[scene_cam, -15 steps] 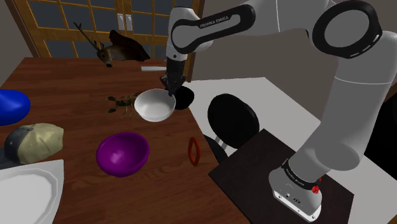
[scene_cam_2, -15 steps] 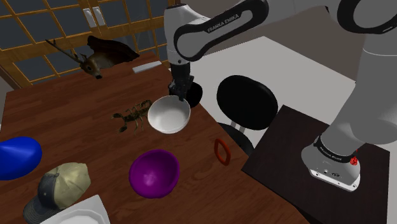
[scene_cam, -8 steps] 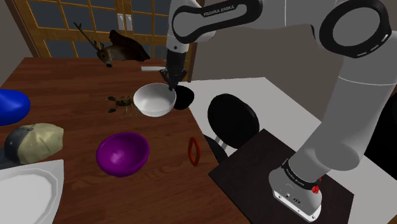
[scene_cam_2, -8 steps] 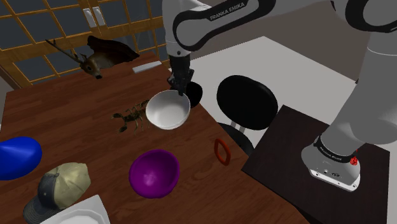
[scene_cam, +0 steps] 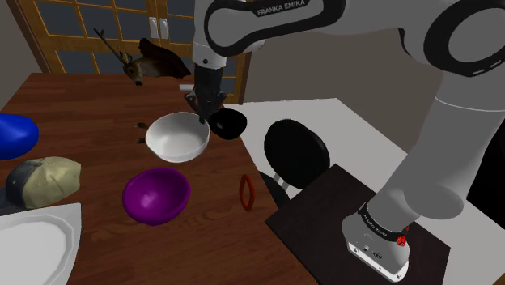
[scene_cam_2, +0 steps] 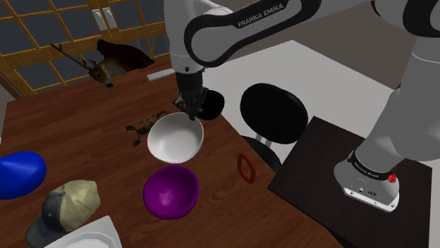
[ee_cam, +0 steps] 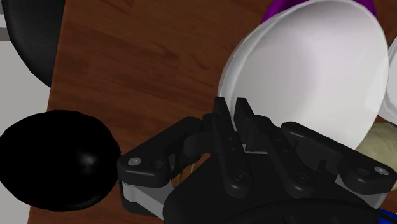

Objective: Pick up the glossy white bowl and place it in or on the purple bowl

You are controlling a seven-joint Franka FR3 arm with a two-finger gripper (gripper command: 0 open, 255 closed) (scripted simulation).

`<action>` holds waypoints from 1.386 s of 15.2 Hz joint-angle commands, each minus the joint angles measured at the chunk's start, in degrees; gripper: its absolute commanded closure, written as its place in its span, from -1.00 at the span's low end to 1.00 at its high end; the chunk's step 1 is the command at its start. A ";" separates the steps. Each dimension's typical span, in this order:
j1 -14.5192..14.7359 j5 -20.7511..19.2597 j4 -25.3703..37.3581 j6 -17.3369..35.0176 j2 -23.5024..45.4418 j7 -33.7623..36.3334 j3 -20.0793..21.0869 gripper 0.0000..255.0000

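Observation:
The glossy white bowl hangs in the air above the brown wooden table, clasped at its rim by my black gripper, which is shut on it. In the second exterior view the white bowl hovers just above and behind the purple bowl, and my gripper holds its far rim. The purple bowl rests on the table near the front edge. In the wrist view the white bowl spreads out beyond my gripper, with a sliver of the purple bowl past it.
A black bowl sits at the table's edge beside my gripper. A scorpion figure, a deer head, a blue object, a cap and a white plate share the table. A red ring and a black stool stand nearby.
My gripper has carried the white bowl up and toward the shoulder view's left, nearer the purple bowl. The scorpion is now largely hidden behind the bowl.

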 commanded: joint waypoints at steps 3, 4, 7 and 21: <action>3.12 -0.37 1.33 -0.82 -0.06 4.96 1.64 1.00; 3.95 -0.52 1.84 -1.07 0.06 6.24 2.05 1.00; 6.52 -1.10 3.81 -1.97 0.75 10.12 3.23 1.00; 7.67 -2.22 -1.37 6.56 4.16 11.07 3.16 1.00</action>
